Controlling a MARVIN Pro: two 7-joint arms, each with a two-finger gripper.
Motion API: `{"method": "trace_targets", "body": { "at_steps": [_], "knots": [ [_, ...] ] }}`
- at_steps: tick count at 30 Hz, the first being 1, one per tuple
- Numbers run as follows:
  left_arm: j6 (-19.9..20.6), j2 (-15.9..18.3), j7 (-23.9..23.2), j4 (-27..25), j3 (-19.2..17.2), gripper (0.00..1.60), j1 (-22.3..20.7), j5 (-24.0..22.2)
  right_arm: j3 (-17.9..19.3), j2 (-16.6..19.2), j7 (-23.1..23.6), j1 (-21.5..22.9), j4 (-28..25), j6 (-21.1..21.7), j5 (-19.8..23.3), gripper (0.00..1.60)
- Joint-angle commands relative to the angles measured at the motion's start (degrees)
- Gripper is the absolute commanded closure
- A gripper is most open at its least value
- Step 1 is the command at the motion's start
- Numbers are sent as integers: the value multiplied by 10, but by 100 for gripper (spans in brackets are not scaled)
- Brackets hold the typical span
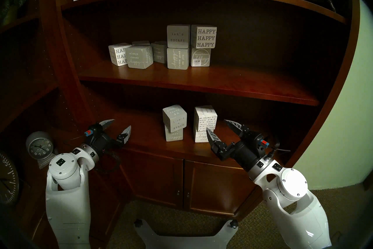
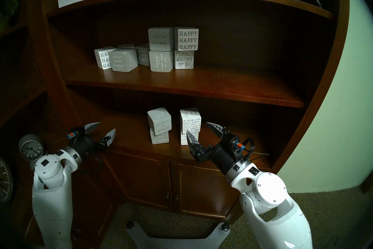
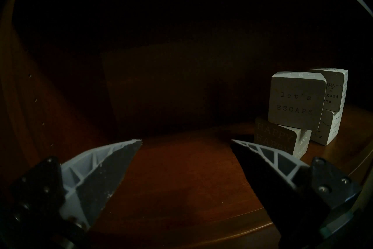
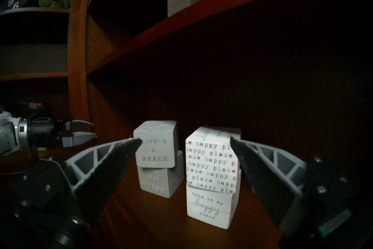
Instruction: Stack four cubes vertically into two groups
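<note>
Right wrist: "LIFE'S A BEACH" cube (image 4: 155,144) atop "live life happy" cube (image 4: 159,182).

On the lower shelf (image 1: 153,137), the "LIFE'S A BEACH" cube (image 1: 175,119) sits askew on the "live life happy" cube (image 1: 174,135). Just right, the "happy place" cube (image 1: 205,119) rests on the "this is my happy place" cube (image 1: 201,137).

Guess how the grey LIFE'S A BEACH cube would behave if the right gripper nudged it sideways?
The LIFE'S A BEACH cube sits twisted on the live life happy cube, one corner overhanging, so it would probably slide or tip off rather than carry the lower cube along. It looks rigid, matte and flat-faced: unlikely to roll.
</note>
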Motion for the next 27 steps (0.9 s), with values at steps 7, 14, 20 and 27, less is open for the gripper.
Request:
{"method": "trace_targets", "body": {
  "at_steps": [7, 14, 20, 27],
  "knots": [
    [-1, 1, 0, -11, -1, 0, -2, 0, 15, 112, 137, 11, 28, -42, 101, 0],
    [-1, 1, 1, -11, -1, 0, -1, 1, 10, 121, 214, 34, 70, -77, 146, 0],
    [-1, 1, 1, -12, -1, 0, -1, 1, 11, 113, 247, 43, 84, -81, 153, 0],
    [-1, 1, 1, -12, -1, 0, -1, 1, 12, 110, 257, 46, 88, -82, 156, 0]
  ]
}}
